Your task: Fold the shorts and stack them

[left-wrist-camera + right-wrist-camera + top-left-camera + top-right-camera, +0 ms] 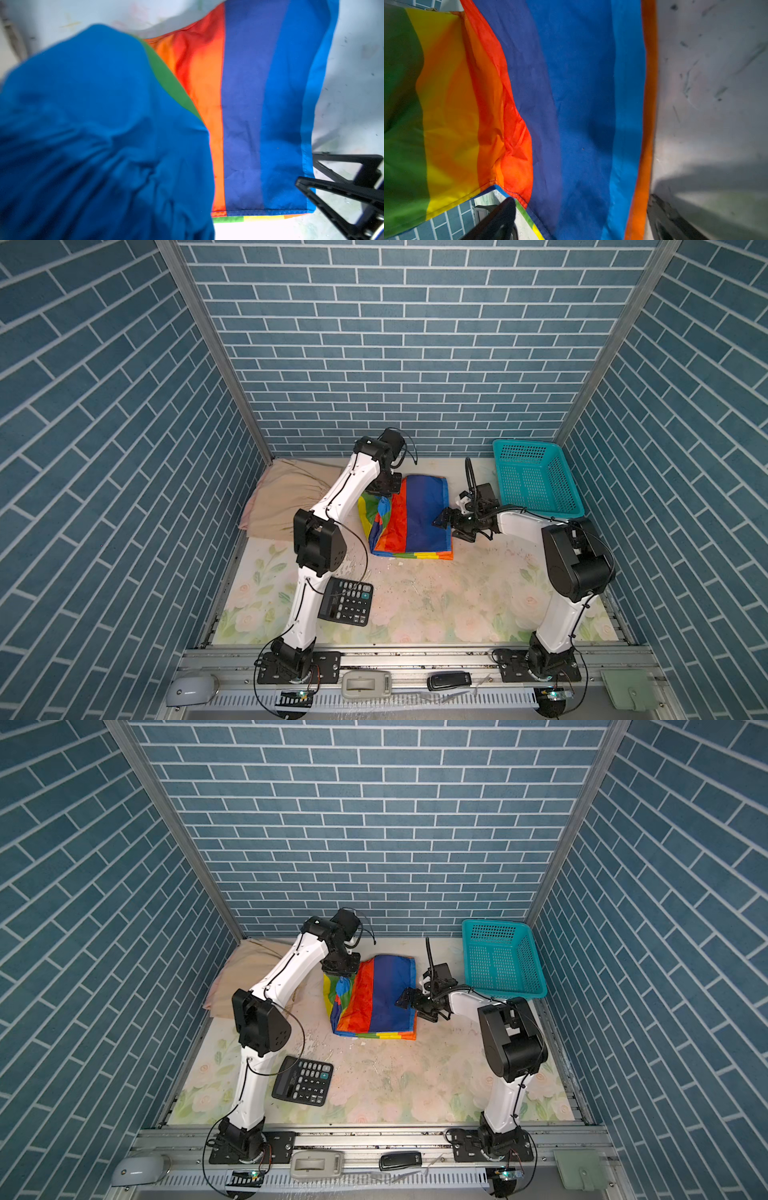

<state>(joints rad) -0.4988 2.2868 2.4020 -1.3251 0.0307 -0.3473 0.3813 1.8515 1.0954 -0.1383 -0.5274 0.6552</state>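
rainbow shorts (pixel 104 145) ×1 | left gripper (pixel 380 490) pinching it | right gripper (pixel 447 529) wide, empty | beige shorts (pixel 286 497) ×1

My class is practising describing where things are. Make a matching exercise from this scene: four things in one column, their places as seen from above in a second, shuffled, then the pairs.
Things:
1 rainbow shorts
2 beige shorts
3 basket
4 calculator

Places:
A far right corner
B front left
C far left corner
D middle

Pairs: 1-D, 2-C, 3-A, 4-B
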